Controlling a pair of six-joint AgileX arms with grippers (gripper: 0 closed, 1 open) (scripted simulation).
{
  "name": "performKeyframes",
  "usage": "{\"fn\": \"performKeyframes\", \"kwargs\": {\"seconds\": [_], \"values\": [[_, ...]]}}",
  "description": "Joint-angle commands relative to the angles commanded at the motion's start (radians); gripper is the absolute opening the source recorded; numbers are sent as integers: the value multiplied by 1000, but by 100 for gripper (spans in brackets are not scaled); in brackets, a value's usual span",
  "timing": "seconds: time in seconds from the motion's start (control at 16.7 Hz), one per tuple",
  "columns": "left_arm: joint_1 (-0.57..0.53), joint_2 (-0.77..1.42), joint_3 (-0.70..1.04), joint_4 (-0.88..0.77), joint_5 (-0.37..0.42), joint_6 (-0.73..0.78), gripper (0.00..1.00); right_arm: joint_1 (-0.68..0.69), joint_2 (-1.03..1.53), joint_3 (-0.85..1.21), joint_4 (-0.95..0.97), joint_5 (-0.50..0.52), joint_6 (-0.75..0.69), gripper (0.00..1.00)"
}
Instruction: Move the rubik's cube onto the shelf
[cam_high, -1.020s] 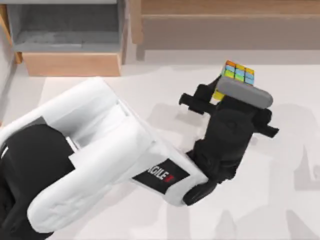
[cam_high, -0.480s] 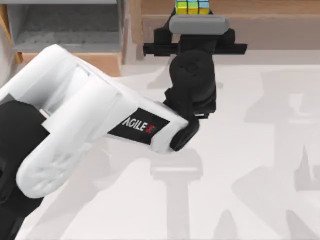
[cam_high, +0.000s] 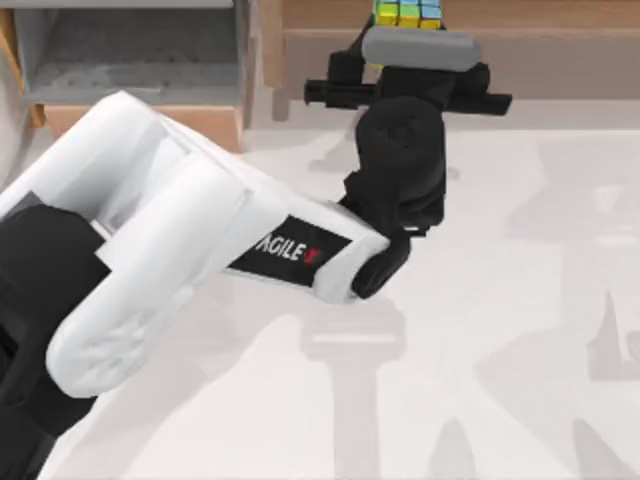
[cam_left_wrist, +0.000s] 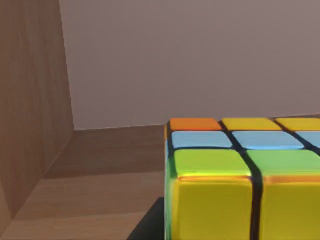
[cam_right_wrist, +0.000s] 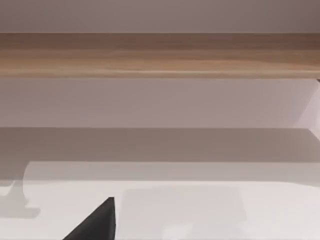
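The rubik's cube (cam_high: 408, 12), with yellow, green and blue squares, sits at the top view's upper edge over the light-brown shelf (cam_high: 550, 15). My left gripper (cam_high: 408, 30) reaches from the left over the shelf's grey-brown front and is shut on the cube, its fingers hidden under the wrist. In the left wrist view the cube (cam_left_wrist: 240, 185) looms close above the wooden shelf (cam_left_wrist: 100, 165), with a dark gripper finger at its lower left. A dark part of my right gripper (cam_right_wrist: 97, 222) shows in the right wrist view, which faces the shelf (cam_right_wrist: 160, 55) from the table.
A grey-lined wooden box compartment (cam_high: 130, 60) stands at the back left, beside the shelf's wooden side post (cam_high: 270, 40). A wooden side wall (cam_left_wrist: 30, 100) bounds the ledge near the cube. The white table (cam_high: 520, 300) spreads in front.
From a second ago, my left arm swung the cube up from over the table to the shelf. In the last half second it shifted slightly right along the ledge.
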Motion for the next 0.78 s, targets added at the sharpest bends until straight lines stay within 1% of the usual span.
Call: {"fn": "performKeyframes", "kwargs": {"seconds": [0.24,0.42,0.6,0.78], "values": [[-17,43,119,-96,73,15,0,0,0,0,0,0,0,100],[-4,84,232,-161,114,3,0,0,0,0,0,0,0,100],[47,135,335,-207,122,-26,0,0,0,0,0,0,0,100],[116,177,411,-232,98,-56,0,0,0,0,0,0,0,100]]}}
